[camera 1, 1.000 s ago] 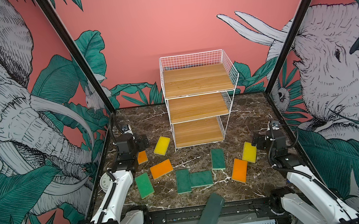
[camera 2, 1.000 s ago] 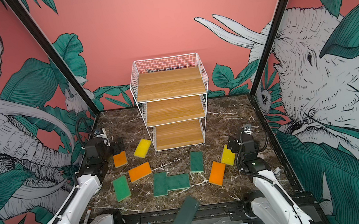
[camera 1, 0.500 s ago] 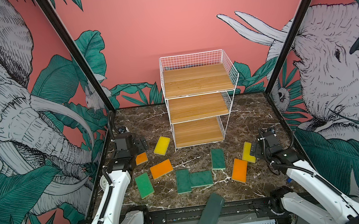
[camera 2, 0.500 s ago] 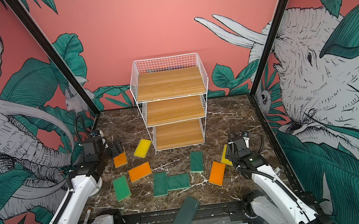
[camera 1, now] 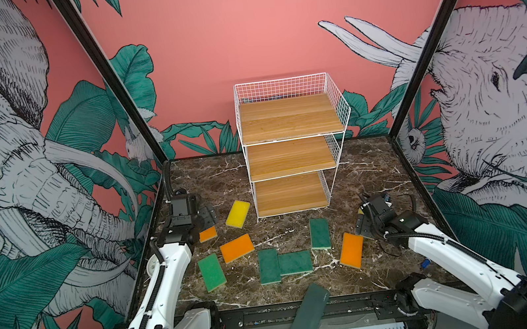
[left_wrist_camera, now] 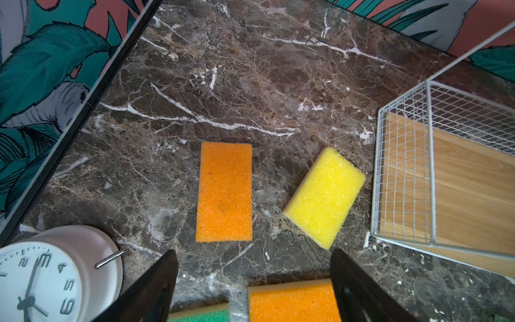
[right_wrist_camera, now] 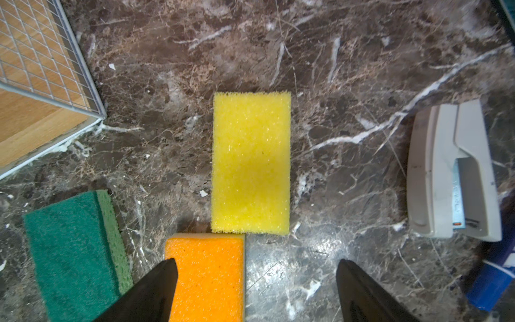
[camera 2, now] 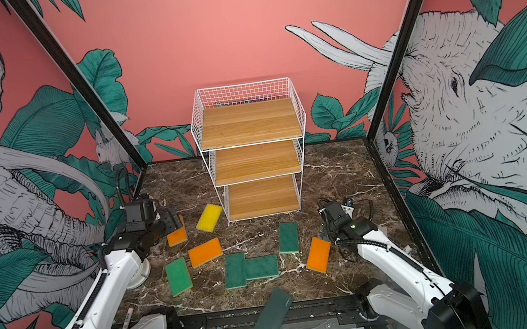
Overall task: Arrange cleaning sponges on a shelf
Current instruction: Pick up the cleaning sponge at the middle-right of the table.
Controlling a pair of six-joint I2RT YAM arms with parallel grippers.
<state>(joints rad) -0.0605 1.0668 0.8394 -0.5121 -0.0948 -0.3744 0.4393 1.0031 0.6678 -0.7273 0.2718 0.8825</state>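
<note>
1. Since the earlier frame, both arms sink toward the sponges at left and right of the shelf in the top views.
2. We see the left gripper (left_wrist_camera: 253, 281) and right gripper (right_wrist_camera: 256, 290) empty, jaws spread.
3. We should straddle the orange sponge (left_wrist_camera: 224, 192) and the yellow sponge (right_wrist_camera: 250, 163) across their short sides, then close gently.
4. Sponges lie flat and porous on the marble; the shelf (camera 1: 292, 154) at centre stands bare.
</note>
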